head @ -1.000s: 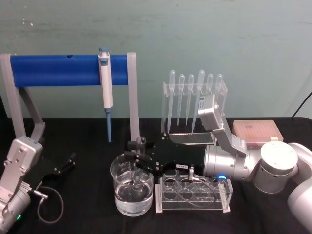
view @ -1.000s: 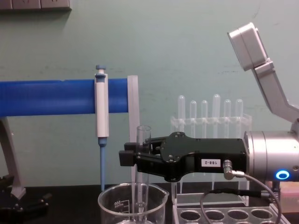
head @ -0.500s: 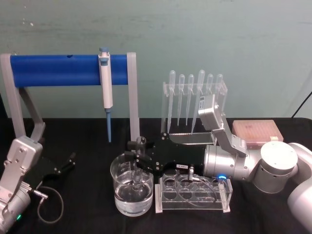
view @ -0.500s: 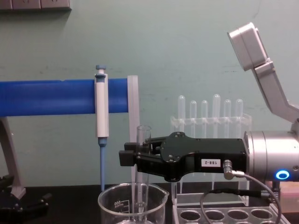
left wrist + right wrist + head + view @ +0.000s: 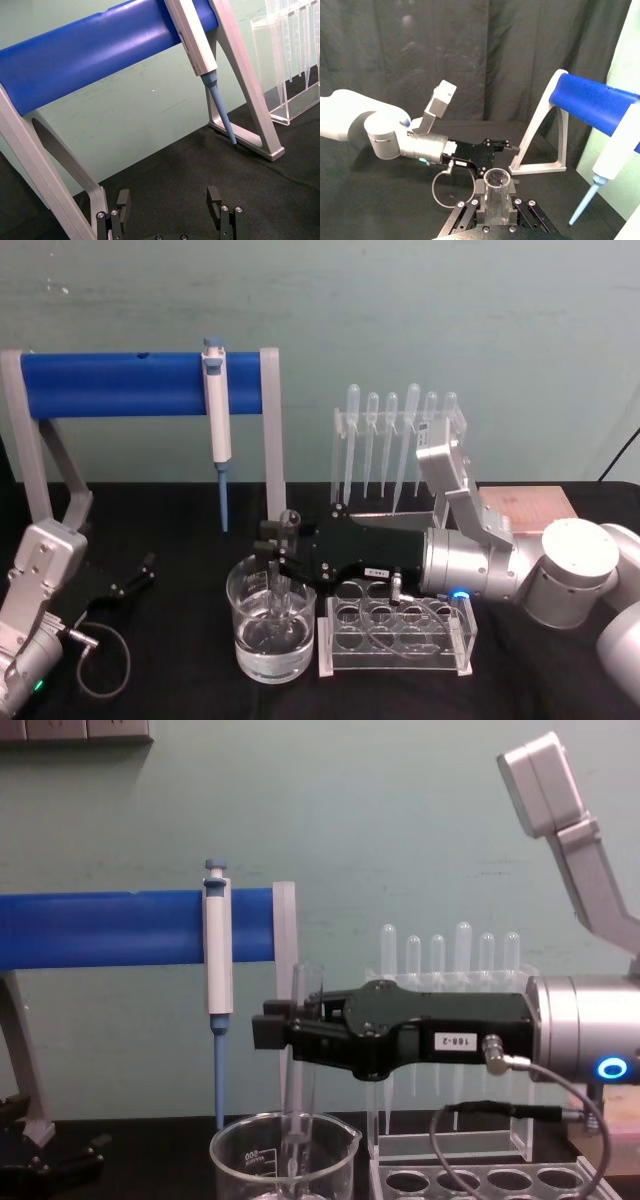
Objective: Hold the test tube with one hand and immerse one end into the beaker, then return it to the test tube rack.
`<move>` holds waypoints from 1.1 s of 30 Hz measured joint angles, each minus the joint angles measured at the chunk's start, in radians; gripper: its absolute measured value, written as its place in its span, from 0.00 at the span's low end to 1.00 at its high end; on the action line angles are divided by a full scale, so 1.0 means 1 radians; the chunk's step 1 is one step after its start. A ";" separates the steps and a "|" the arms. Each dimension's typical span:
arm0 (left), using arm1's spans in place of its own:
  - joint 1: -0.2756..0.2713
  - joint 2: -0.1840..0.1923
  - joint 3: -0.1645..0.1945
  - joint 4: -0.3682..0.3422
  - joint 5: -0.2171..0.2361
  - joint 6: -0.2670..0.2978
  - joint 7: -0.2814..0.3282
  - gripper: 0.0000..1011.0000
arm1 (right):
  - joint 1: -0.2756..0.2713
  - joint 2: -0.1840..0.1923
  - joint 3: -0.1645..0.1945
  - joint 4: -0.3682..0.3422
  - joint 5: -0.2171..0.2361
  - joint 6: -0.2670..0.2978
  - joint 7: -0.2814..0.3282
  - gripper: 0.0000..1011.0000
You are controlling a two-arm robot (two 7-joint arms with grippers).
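Along the back edge of the black-covered table (image 5: 180, 530), on its left half, a stand with a thick blue crossbar (image 5: 110, 383) is seen. From the table's right edge the right gripper (image 5: 283, 1028) is extended level over the middle, its fingers clamped on the test tube (image 5: 305, 982). A clear rack of plastic pipettes (image 5: 398, 445) is placed behind it, toward the back edge. Near the front edge a clear test tube rack (image 5: 395, 638) is set, with the beaker (image 5: 272, 640) just beside it on the left and clear liquid held in the beaker's bottom. At the front left corner the left gripper (image 5: 169, 200) is parked, fingers apart. A white-and-blue pipettor (image 5: 216, 410) is hung from the crossbar. The test tube is held slightly tilted, rim above the fingers, lower end inside the beaker below its rim.
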 joint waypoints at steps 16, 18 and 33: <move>0.000 0.000 0.000 0.000 0.000 0.000 0.000 0.99 | 0.048 0.048 -0.011 -0.103 0.008 0.088 -0.009 0.22; 0.000 0.000 0.000 0.000 0.000 0.000 0.000 0.99 | 0.057 0.053 -0.011 -0.112 0.011 0.096 -0.013 0.22; 0.000 0.000 0.000 0.000 0.000 0.000 0.000 0.99 | 0.073 0.090 0.001 -0.172 0.061 0.133 -0.025 0.22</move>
